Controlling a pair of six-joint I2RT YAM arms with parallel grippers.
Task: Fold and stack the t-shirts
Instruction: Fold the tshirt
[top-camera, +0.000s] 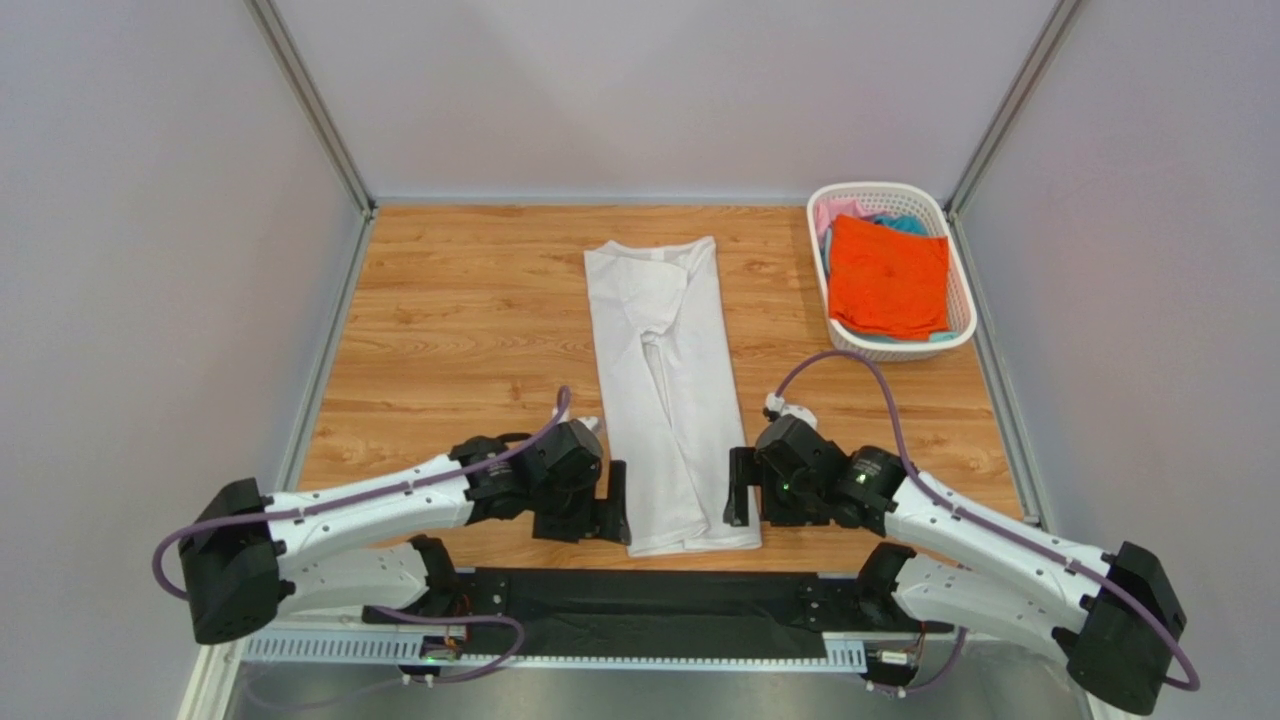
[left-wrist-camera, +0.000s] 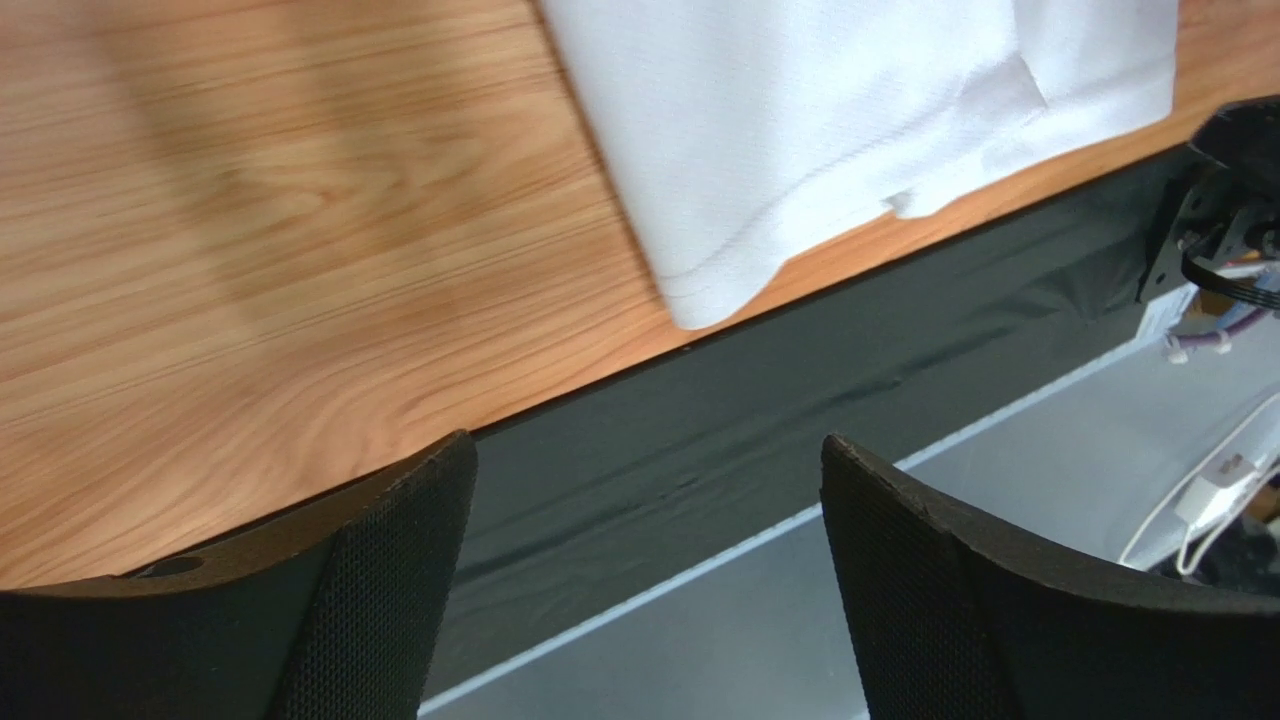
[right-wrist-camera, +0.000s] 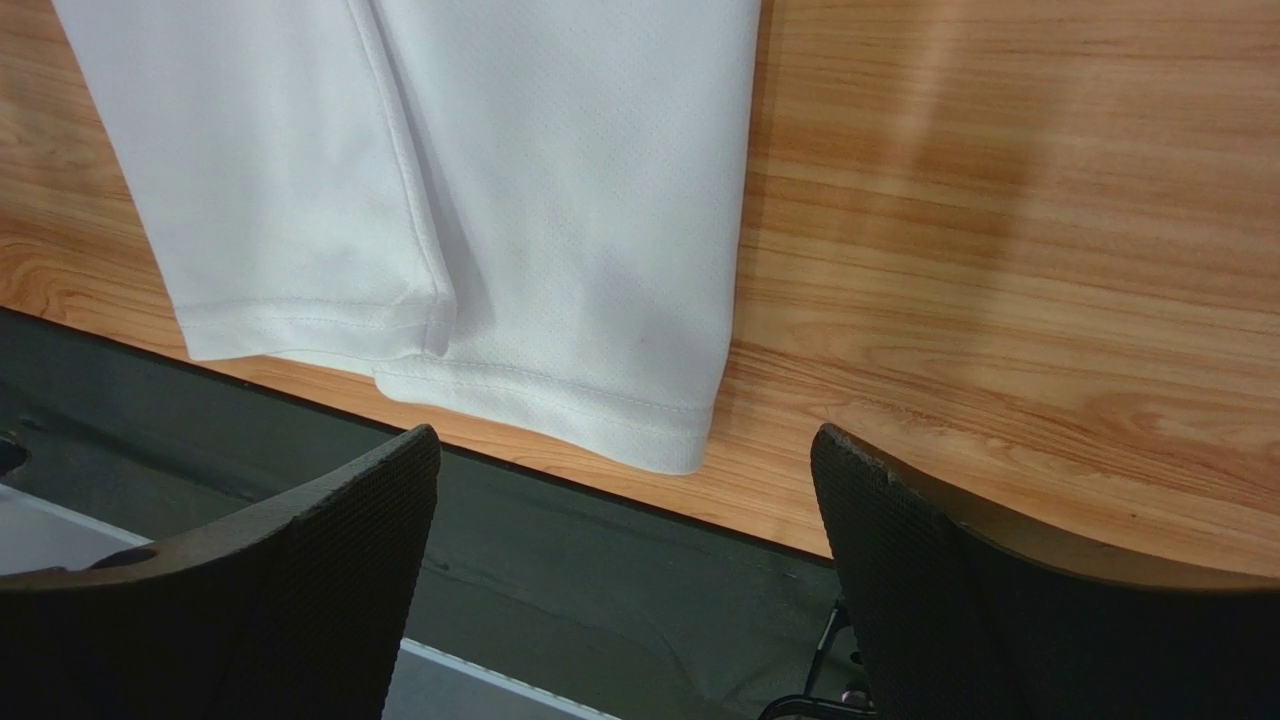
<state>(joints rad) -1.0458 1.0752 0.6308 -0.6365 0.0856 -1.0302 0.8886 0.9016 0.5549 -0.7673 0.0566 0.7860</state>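
The white t-shirt is lying flat in the middle of the wooden table, folded in along both sides into a narrow strip. Its long axis is running straight from the near edge of the table toward the far one. Its hem is sitting right at the near edge, one corner just reaching the black strip that borders the wood. The left gripper is hovering just beside the hem's left corner and the right gripper just beside its right corner, so the shirt is lying between them and stretching away from both. Neither arm is nearer than the other. Both pairs of jaws are standing wide apart and holding nothing, and in each wrist view the cloth is lying beyond the fingertips, not between them. The step in hand is probably a grasp of the two hem corners, so that the strip can be carried away from the arms and doubled across its length. At the far right corner the white basket is holding the orange t-shirt, folded on top, with pink and teal cloth showing beneath it, well apart from both grippers.
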